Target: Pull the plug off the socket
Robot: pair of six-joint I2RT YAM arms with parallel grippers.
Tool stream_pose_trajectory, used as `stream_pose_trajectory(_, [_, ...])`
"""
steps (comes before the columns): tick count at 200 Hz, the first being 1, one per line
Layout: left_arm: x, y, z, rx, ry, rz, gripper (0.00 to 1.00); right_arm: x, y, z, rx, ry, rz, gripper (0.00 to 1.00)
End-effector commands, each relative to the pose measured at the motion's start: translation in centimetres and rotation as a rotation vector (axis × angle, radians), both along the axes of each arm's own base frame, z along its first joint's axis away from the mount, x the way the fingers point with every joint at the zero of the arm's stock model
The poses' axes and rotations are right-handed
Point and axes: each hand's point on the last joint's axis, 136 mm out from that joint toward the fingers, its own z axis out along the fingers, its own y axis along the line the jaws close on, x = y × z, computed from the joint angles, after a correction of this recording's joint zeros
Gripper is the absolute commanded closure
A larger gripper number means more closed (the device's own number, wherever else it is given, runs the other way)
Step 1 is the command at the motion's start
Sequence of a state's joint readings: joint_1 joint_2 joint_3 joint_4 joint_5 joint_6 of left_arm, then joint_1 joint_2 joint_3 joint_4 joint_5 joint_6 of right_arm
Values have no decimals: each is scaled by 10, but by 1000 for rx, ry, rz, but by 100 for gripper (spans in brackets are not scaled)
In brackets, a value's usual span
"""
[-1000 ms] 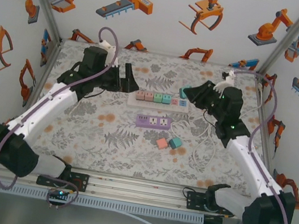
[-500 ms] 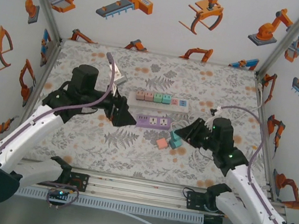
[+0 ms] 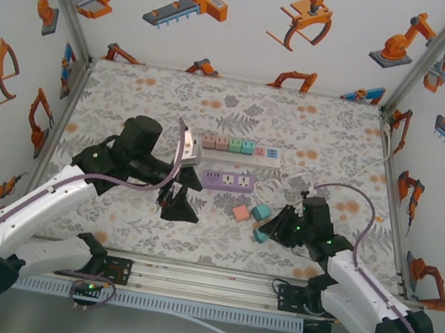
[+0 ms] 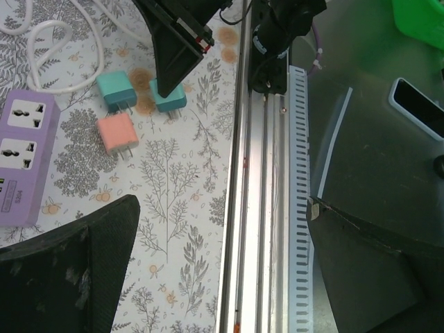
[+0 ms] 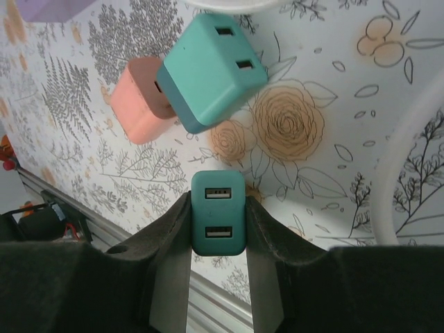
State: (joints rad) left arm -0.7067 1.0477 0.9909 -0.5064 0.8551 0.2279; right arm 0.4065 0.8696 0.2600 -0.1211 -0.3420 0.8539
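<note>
A white socket strip [image 3: 241, 147] lies across the table's middle with several coloured plugs in it. My right gripper [image 3: 270, 231] is shut on a teal plug [image 5: 217, 223], held low over the table near the front edge, well away from the strip. The left wrist view shows that same held plug [image 4: 168, 99] under the right gripper's fingers [image 4: 177, 48]. My left gripper [image 3: 178, 206] hangs open over the near table with nothing between its fingers [image 4: 69, 270].
A purple power strip [image 3: 228, 181] lies in front of the white one. A loose pink plug [image 3: 240, 212] and a loose teal plug [image 3: 261, 212] lie beside my right gripper. White cable [image 3: 305, 180] loops to the right. The metal rail [image 4: 267, 208] marks the front edge.
My right gripper has come from the white strip's right end down toward the front edge, carrying the teal plug. My left gripper has swung from the back toward the near middle, still open.
</note>
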Motion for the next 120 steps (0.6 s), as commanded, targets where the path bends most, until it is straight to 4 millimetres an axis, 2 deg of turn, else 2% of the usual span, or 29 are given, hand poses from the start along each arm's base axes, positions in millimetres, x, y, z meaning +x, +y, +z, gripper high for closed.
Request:
stream_pose_trajectory(1, [-4,0,-1,5,-18,-40,3,6,-11,-12,-61,-12,-57,86])
stream_pose_trajectory(28, [-3,-1,-4,17,-10,-37,3,2,-26,-22,-144,25,-100,64])
stream_pose_trajectory(42, [-1,-1,-8,28,-13,-27,3,2,-30,-21,-169,20,-103,50])
stream_pose_trajectory(54, [2,-1,-11,40,-17,-15,3,3,-31,-19,-177,11,-104,43])
stream_pose_trajectory(89, [7,1,-13,54,-36,13,3,9,-34,-2,-197,-33,-104,42])
stream_pose_trajectory(120, [18,4,-14,73,-73,82,3,24,-39,41,-211,-147,-140,42])
